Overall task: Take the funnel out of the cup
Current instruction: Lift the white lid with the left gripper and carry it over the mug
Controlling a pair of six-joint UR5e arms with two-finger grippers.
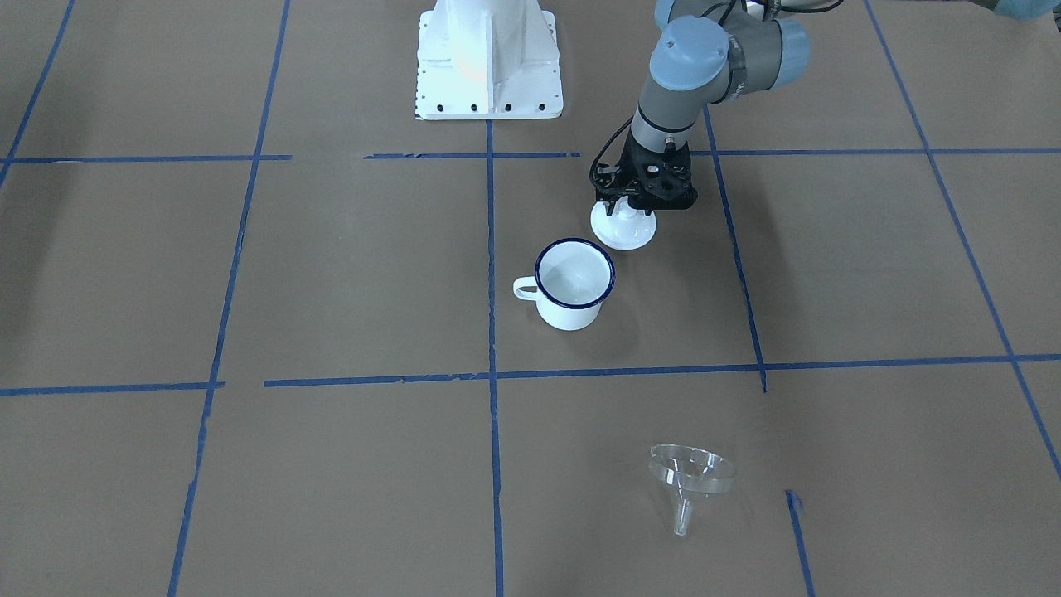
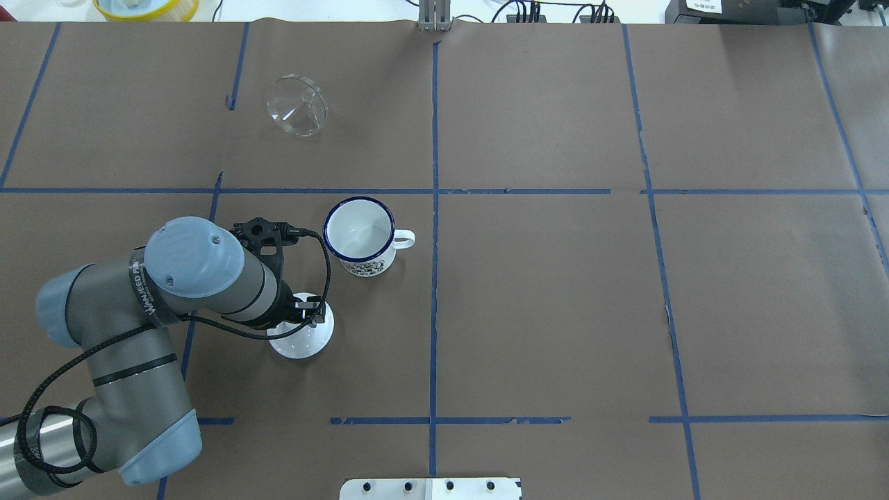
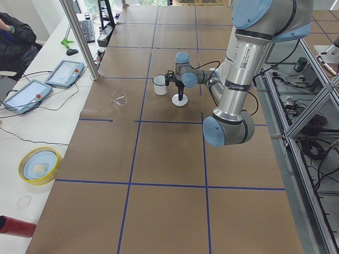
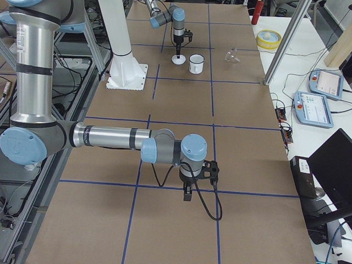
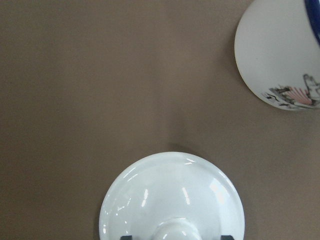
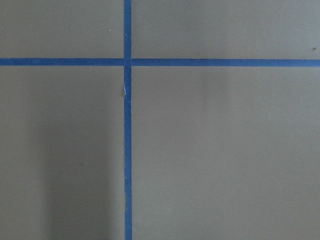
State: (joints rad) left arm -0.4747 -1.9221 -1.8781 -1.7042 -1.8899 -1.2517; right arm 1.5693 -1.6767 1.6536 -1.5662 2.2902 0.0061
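The clear funnel [image 1: 692,473] lies on its side on the brown table, far from the cup; it also shows in the overhead view [image 2: 297,105]. The white cup [image 1: 574,286] with the dark blue rim stands upright and empty [image 2: 361,236]; part of it shows in the left wrist view [image 5: 280,55]. My left gripper [image 1: 627,207] hangs over a white knobbed lid [image 1: 623,228] beside the cup. Its jaws stand either side of the knob with gaps. My right gripper [image 4: 187,192] hovers over bare table far from the objects; it is fully open.
The lid [image 5: 170,195] rests on the table. The white robot base [image 1: 489,58] stands behind the cup. A yellow bowl [image 2: 146,7] sits off the table's far corner. Blue tape lines [image 6: 127,150] cross the table.
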